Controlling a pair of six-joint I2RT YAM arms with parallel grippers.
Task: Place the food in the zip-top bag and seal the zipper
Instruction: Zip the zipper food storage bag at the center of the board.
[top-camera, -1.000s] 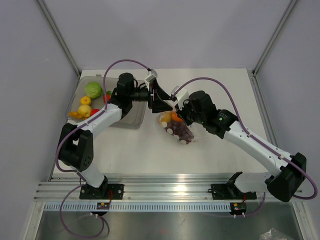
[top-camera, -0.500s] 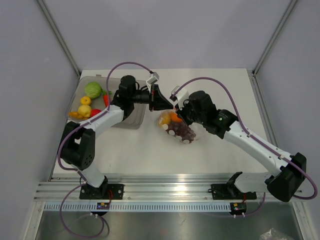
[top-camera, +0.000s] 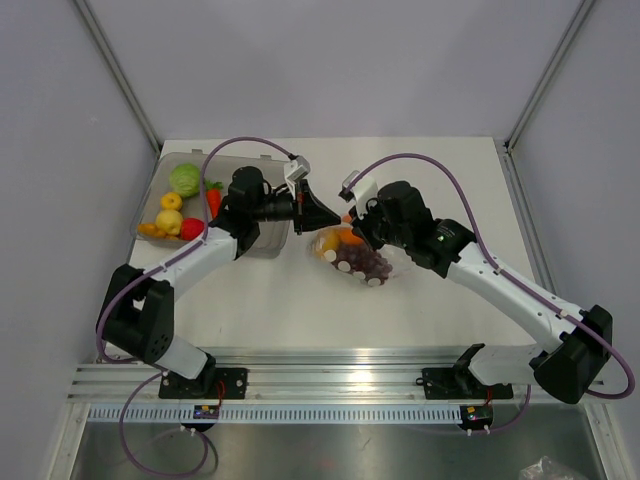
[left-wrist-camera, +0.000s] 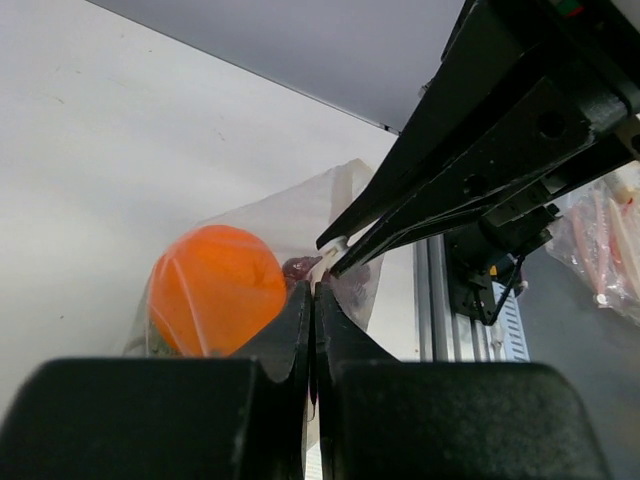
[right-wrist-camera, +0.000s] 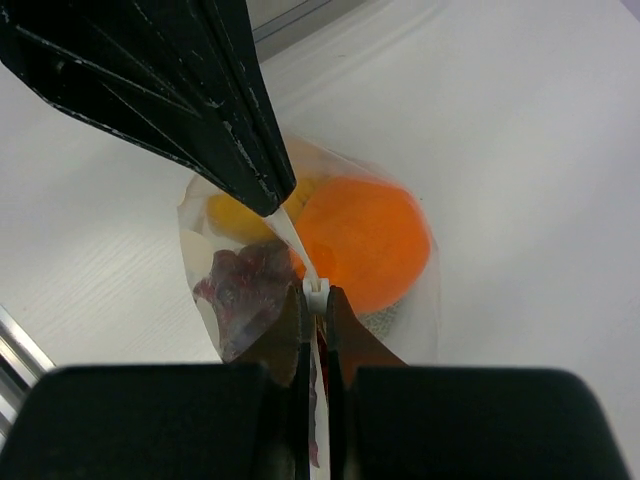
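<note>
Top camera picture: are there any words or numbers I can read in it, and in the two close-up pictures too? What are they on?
Nothing can be read in any of the three views.
Left sticker on the rail: too small to read.
Right sticker on the same rail: too small to read.
Bag: clear plastic, with a row of white dots to be seen.

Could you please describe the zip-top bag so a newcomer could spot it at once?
On the white table, look at the centre, right of the grey tray. The zip-top bag is there: clear crinkly plastic holding an orange and purple grapes, unlike the rigid tray.
</note>
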